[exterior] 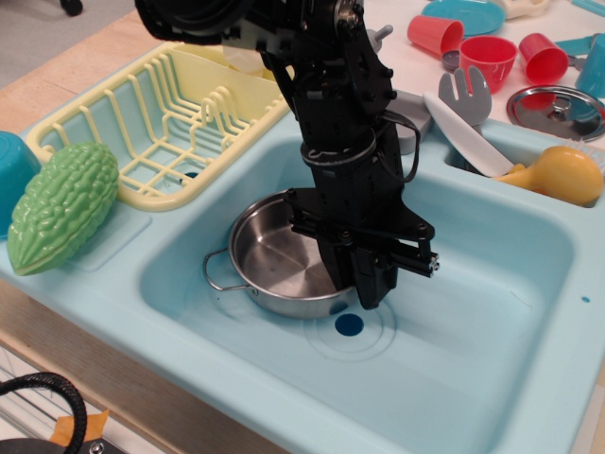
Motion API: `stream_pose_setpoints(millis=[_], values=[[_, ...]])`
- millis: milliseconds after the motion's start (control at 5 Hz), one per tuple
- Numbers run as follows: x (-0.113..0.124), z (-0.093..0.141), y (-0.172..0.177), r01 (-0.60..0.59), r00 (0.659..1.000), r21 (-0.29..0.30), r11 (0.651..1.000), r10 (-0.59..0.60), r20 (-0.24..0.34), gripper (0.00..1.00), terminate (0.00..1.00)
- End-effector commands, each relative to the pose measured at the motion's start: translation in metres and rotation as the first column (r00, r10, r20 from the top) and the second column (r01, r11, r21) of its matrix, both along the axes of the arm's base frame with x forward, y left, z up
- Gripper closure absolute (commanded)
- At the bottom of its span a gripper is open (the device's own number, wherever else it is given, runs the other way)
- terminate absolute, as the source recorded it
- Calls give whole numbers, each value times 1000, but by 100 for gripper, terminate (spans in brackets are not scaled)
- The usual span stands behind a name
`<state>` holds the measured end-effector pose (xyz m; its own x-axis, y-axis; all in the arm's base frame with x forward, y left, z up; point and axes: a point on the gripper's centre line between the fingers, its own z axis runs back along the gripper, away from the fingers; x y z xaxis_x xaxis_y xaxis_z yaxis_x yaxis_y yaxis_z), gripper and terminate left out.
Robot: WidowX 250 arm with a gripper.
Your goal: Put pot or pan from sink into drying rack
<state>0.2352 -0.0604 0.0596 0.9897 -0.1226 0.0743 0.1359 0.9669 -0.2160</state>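
The small shiny steel pot (269, 255) sits on the floor of the light blue sink (473, 322), left of the dark blue drain hole (349, 324). One wire loop handle shows on its left side; the other is hidden behind the arm. My black gripper (359, 282) points straight down at the pot's right rim, one finger inside the pot and one outside, closed on the rim. The pot still rests on the sink floor. The pale yellow drying rack (142, 123) stands at the back left of the sink, with nothing in its grid.
A green bumpy gourd (61, 208) lies on the sink's left ledge beside a blue bowl (11, 175). At the back right are a yellow toy (558, 175), a white spatula (468, 132), red cups (487, 57) and a steel lid with a steel knob (558, 109).
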Motion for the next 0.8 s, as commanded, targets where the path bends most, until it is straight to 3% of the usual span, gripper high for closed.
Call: stream_pose_setpoints(millis=[0,200,600], values=[[1,27,-3,35,999,73,997,-37,29,100,0],[-5,57,-15,32,997,169,985,-43,62,100,0],[-8,91,-22,31,997,259,965,-48,59,100,0]])
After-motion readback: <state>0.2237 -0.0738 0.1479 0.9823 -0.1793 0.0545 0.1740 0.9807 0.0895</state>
